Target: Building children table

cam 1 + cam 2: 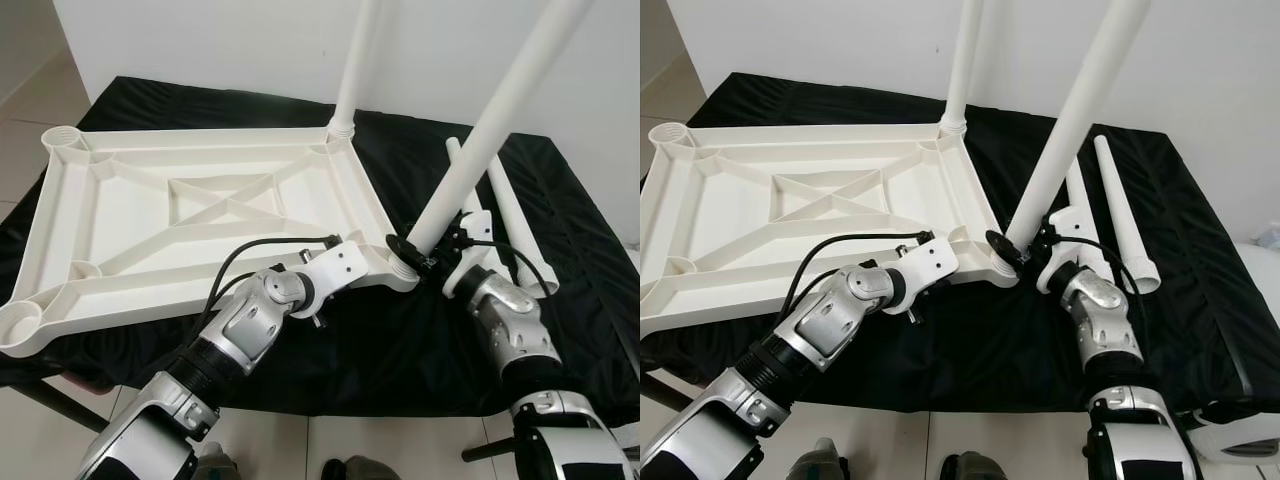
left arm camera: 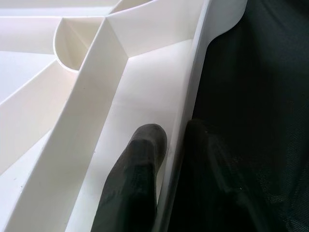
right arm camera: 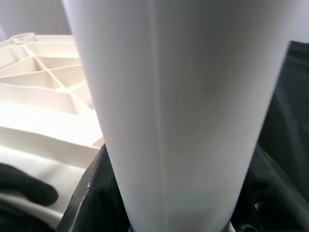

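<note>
2 grippers at the near edge. Left gripper (image 2: 169,145) pinches the near rim of the tabletop (image 1: 130,240): one black finger (image 2: 137,169) inside the rim wall, the other outside, over the cloth. Right gripper (image 1: 432,255) is clamped round the base of a leaning leg (image 1: 490,120), right at the tabletop's near-right corner socket (image 1: 403,268).

1 tabletop, upside down: white moulded plastic, smooth, rectangular w/ rounded corners, ribbed underside w/ an X brace in the centre frame, round sockets at the corners. It lies on a black cloth (image 1: 400,340), slightly shiny and wrinkled.

4 legs total, all white, smooth, tapered tubes: the held one, tilted up-right; 2 loose legs (image 1: 1125,215) lying side by side on the cloth, right of the tabletop; 1 upright leg (image 1: 355,70) standing in the far-right corner socket, ridged collar at its foot.

Far: plain white wall (image 1: 200,40).
</note>
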Motion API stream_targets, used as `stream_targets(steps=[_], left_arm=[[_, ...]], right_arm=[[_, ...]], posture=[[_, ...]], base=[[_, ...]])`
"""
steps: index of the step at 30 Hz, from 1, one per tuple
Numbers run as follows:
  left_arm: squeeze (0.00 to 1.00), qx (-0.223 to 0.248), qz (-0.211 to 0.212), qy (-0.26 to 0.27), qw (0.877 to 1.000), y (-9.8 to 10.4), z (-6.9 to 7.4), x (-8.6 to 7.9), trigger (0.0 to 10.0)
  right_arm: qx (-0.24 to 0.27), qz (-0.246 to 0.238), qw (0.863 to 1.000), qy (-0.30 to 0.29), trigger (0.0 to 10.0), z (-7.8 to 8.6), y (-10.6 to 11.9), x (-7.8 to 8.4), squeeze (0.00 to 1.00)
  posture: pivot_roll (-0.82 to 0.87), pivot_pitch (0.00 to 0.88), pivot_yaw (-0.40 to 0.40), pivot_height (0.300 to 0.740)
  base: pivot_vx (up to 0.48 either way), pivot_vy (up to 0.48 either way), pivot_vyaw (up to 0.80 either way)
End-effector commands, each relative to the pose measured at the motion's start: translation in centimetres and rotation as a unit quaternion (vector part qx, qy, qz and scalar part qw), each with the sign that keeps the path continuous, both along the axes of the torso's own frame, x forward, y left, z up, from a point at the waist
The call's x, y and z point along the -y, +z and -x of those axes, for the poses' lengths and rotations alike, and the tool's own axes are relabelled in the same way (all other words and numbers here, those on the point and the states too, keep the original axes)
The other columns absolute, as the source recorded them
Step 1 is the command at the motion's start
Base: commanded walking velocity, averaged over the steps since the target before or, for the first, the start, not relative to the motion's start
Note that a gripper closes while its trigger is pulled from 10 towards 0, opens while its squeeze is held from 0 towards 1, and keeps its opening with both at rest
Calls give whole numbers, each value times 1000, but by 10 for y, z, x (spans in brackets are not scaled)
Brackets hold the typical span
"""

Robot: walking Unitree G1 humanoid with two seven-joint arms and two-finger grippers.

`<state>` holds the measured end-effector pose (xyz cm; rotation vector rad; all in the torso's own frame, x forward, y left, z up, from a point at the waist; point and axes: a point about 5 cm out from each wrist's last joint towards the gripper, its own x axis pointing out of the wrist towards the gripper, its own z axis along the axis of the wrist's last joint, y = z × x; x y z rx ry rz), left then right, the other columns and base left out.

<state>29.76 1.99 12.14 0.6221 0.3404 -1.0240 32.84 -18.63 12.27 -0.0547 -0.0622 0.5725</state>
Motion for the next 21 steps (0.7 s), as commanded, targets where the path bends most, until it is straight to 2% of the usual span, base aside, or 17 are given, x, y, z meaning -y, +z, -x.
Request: stream_targets(steps=[1, 6, 8, 12, 13, 15, 16, 19, 21], left_arm=[[0, -5, 7, -50, 999, -1, 12, 17, 10000], [0, -6, 7, -51, 999, -1, 13, 18, 10000], [0, -6, 7, -53, 999, -1, 14, 18, 10000], [0, -7, 7, -54, 999, -2, 14, 18, 10000], [0, -6, 6, -55, 998, -2, 14, 18, 10000], [0, -6, 6, -55, 998, -2, 14, 18, 10000], [0, -6, 6, -56, 998, -1, 14, 18, 10000], [0, -6, 7, -56, 998, -1, 14, 19, 10000], [0, -6, 9, -55, 998, 0, 14, 19, 10000]], right_arm=[[-11, 7, 1000, -23, 10000, 1, -6, -5, 0], [-9, -1, 999, -51, 10000, 2, -7, -13, 0], [-3, -12, 997, -81, 10000, 2, -5, -20, 0], [5, -22, 993, -112, 10000, 1, -2, -23, 0], [9, -31, 990, -139, 10000, 0, 2, -27, 0], [9, -31, 990, -139, 10000, 0, 2, -27, 0], [9, -52, 980, -191, 10000, 0, 5, -34, 0], [11, -57, 976, -209, 10000, 0, 6, -38, 0], [11, -72, 965, -251, 10000, 2, 7, -48, 0]], posture=[[33, 0, -85, 740], [32, 0, -84, 740], [33, 0, -82, 740], [31, 0, -80, 740], [31, 0, -80, 740], [31, 0, -80, 740], [30, 0, -80, 740], [29, 0, -79, 740], [28, 0, -83, 740]], base=[[0, 0, 0], [0, 0, 0], [0, 0, 0], [0, 0, 0], [0, 0, 0], [0, 0, 0], [0, 0, 0], [0, 0, 0], [0, 0, 0]])
